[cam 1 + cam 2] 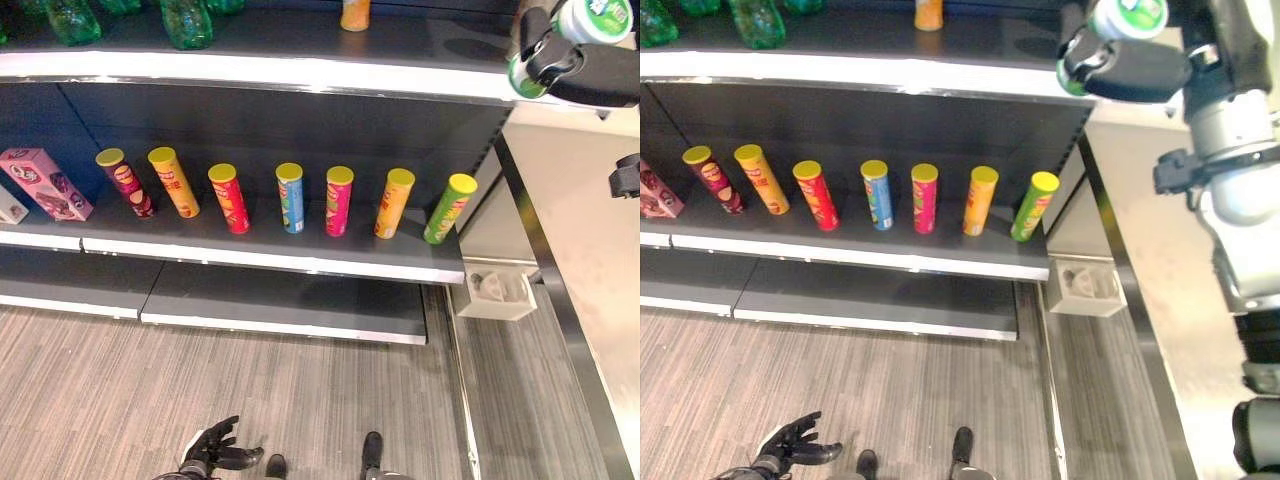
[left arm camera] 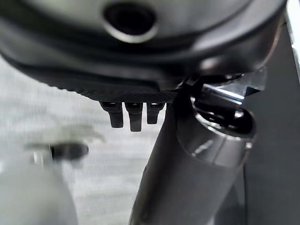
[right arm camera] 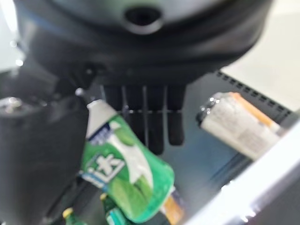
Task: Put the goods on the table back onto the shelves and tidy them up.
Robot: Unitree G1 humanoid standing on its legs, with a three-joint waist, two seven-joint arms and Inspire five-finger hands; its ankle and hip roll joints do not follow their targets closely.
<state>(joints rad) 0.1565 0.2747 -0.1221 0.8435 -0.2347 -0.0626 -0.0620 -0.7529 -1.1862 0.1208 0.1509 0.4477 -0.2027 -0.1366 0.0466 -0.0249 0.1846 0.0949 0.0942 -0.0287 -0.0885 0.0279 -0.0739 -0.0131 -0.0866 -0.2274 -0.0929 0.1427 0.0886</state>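
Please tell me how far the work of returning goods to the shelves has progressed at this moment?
Already shelved: a row of yellow-lidded cans on the middle shelf, and green bottles on the top shelf. In hand: the right hand holds a green-and-white container up at the top shelf's right end, not yet set down. The left hand hangs open, holding nothing.

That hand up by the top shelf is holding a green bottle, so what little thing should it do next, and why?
Probably ease the green bottle forward over the top shelf and lower it upright. The right hand is curled round it at the shelf's right end, raised above the board, and other green bottles stand on that shelf. The left hand hangs low over the floor.
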